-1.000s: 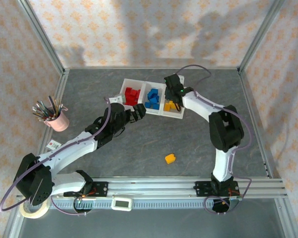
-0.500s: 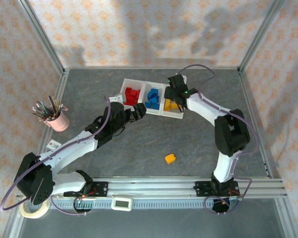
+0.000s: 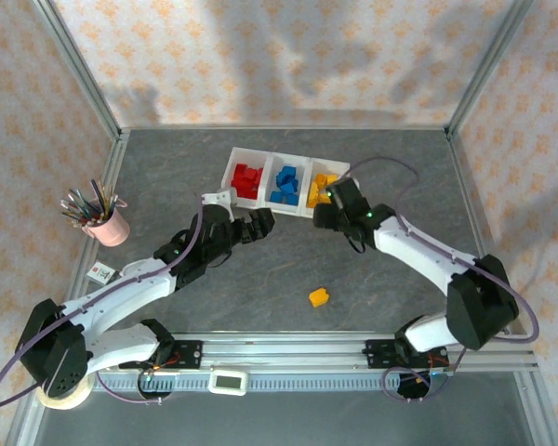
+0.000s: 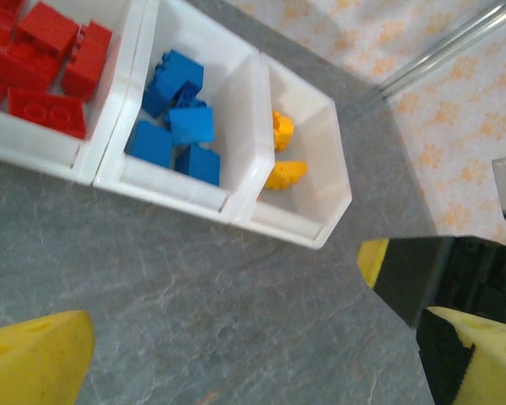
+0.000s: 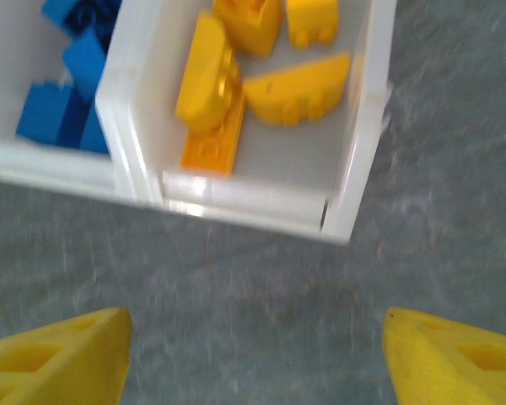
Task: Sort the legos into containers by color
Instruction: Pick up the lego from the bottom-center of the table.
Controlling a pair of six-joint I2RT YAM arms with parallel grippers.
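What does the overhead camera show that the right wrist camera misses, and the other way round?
The overhead view adds the wider scene: a pink cup of pens, the red bricks, and one loose yellow brick lying on the table. The right wrist view adds close detail: a curved yellow piece, a flat orange plate beside it, and the right gripper open, holding nothing. Both share the yellow bin, the blue bricks next door and the same table.

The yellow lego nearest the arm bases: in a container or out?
Out. The yellow lego lies alone on the grey table, well short of the containers, with nothing touching it.
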